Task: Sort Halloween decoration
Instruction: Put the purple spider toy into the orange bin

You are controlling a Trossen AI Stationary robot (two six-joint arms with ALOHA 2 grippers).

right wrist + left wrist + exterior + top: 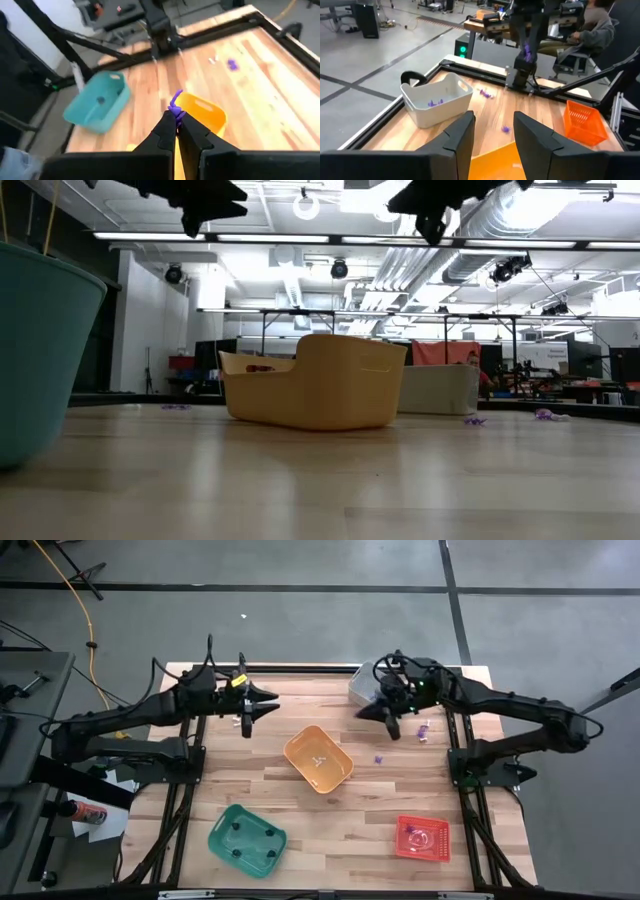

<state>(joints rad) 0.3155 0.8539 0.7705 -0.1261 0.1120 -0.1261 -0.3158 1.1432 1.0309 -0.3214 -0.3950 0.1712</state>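
Above the bench [330, 830], the right tool [176, 116] at two o'clock pinches a purple trinket [175, 106], while the left tool [492, 131] is partly open at ten.

A tiny purple plastic trinket [175, 106] is pinched between the closed fingers of the right hand [177, 121], sticking up past the fingertips, above the desk [370, 810]. More small purple trinkets lie loose on the bare wood: one at [379, 758], another pair near [423, 729]. Several purple ones [435, 103] rest inside the whitish-grey plastic bin [420, 111]. A whitish trinket [319, 762] lies in the orange bin [340, 754].
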